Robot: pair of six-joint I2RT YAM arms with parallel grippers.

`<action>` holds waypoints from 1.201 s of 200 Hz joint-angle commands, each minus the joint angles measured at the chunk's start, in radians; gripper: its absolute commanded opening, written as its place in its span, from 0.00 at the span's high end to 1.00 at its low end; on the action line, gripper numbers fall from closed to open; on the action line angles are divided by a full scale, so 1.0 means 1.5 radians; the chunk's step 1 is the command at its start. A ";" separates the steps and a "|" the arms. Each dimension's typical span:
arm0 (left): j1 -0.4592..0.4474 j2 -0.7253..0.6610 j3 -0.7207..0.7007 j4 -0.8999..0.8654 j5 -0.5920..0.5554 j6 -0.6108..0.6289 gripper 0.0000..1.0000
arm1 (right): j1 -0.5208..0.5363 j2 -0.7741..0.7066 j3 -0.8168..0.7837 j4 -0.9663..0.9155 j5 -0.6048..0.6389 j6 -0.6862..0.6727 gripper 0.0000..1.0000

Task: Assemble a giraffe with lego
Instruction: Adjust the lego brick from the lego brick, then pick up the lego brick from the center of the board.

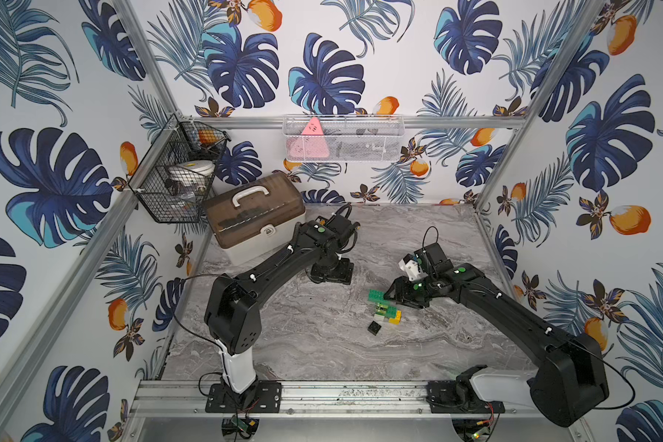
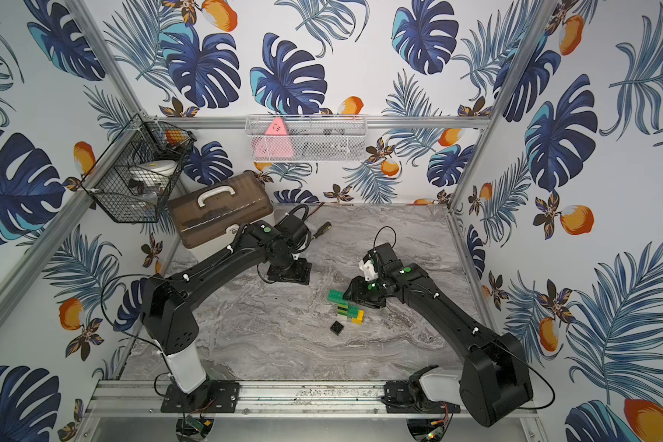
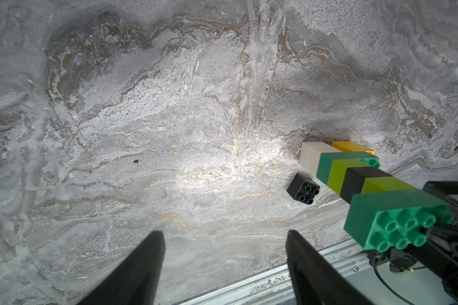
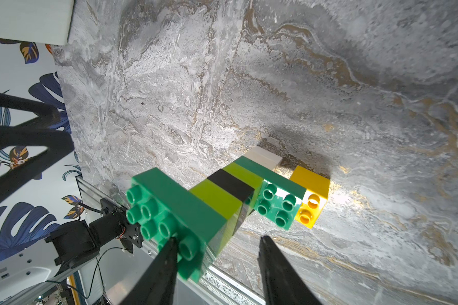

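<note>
The giraffe (image 1: 383, 306) stands on the marble table as a stepped stack. White (image 3: 312, 155) and yellow (image 4: 311, 184) bricks form its foot, then dark green, lime, black and lime, with a dark-green brick (image 4: 169, 200) on top. A loose black lego brick (image 1: 374, 327) lies just in front of it, studs up. My right gripper (image 4: 216, 239) is at the top green brick: one finger (image 4: 167, 253) lies against its studs, the other stands clear, jaws apart. My left gripper (image 3: 224, 235) hangs open over bare table to the left, holding nothing.
A brown-lidded toolbox (image 1: 255, 214) sits at the back left under a black wire basket (image 1: 177, 176). A white mesh basket (image 1: 341, 137) hangs on the back wall. An aluminium rail (image 1: 341, 394) runs along the table's front edge, carrying both arm bases.
</note>
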 commanded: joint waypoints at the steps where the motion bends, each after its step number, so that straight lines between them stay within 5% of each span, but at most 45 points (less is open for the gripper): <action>1: 0.002 -0.004 0.001 -0.001 -0.005 0.010 0.22 | 0.001 0.005 0.002 -0.113 0.115 -0.009 0.47; 50: 0.001 -0.004 -0.004 0.003 -0.008 0.006 0.22 | 0.001 -0.011 0.047 -0.119 0.122 -0.012 0.26; 139: 0.019 -0.033 -0.055 0.025 0.010 -0.002 0.22 | 0.014 -0.180 0.025 -0.111 0.066 -0.068 0.18; 173: 0.043 -0.062 -0.128 0.063 0.043 -0.010 0.22 | 0.156 -0.192 -0.009 -0.100 0.108 -0.080 0.19; 240: 0.098 -0.127 -0.220 0.090 0.078 -0.009 0.22 | 0.353 -0.036 -0.064 0.016 0.263 -0.020 0.18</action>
